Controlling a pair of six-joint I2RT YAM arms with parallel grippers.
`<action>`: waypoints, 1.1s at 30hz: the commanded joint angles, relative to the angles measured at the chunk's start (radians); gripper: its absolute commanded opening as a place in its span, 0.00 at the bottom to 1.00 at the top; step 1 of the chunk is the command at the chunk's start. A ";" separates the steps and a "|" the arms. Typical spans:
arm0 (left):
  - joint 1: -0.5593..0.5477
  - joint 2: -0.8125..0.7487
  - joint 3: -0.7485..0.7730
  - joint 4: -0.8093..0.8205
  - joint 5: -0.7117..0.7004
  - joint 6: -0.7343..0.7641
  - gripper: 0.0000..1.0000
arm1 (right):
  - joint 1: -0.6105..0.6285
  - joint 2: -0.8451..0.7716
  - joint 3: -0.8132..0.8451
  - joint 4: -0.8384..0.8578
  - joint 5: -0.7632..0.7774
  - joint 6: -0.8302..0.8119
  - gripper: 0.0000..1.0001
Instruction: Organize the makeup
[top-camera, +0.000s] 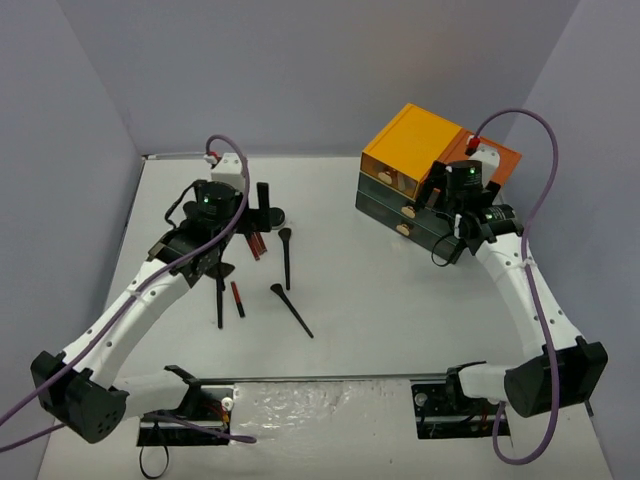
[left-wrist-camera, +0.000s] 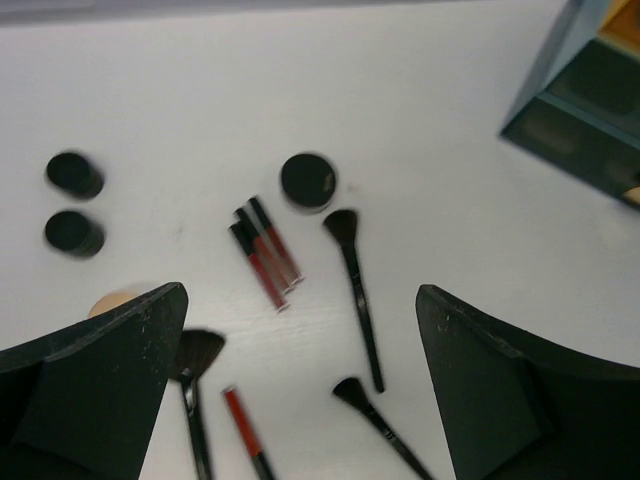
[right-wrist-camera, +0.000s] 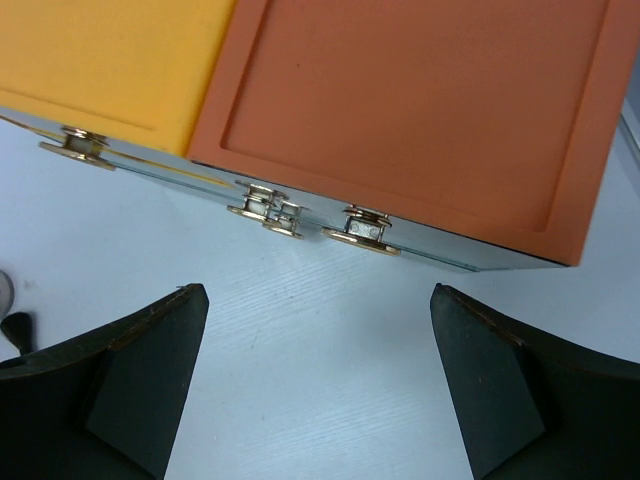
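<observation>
The makeup lies on the white table at the left. In the left wrist view I see three round black jars (left-wrist-camera: 307, 180), a bundle of red sticks (left-wrist-camera: 266, 253), a lone red stick (left-wrist-camera: 243, 424), three black brushes (left-wrist-camera: 358, 295) and a tan compact (left-wrist-camera: 113, 300) partly hidden by my finger. My left gripper (left-wrist-camera: 300, 385) is open and empty, high above the sticks and brushes (top-camera: 287, 258). My right gripper (right-wrist-camera: 315, 385) is open and empty, just in front of the drawer box's gold knobs (right-wrist-camera: 362, 230).
The drawer box (top-camera: 425, 180) with yellow and orange tops stands at the back right; its dark corner shows in the left wrist view (left-wrist-camera: 585, 110). Grey walls enclose the table. A metal rail (top-camera: 320, 385) with the arm bases runs along the near edge.
</observation>
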 joint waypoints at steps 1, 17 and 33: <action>0.114 -0.155 -0.133 -0.111 -0.057 -0.024 0.97 | 0.044 0.045 -0.028 0.046 0.118 0.102 0.89; 0.182 -0.409 -0.340 -0.205 -0.149 0.043 0.97 | 0.031 0.141 -0.042 0.093 0.233 0.079 0.81; 0.182 -0.408 -0.361 -0.153 -0.169 0.058 0.97 | 0.029 0.189 -0.020 0.145 0.273 0.073 0.49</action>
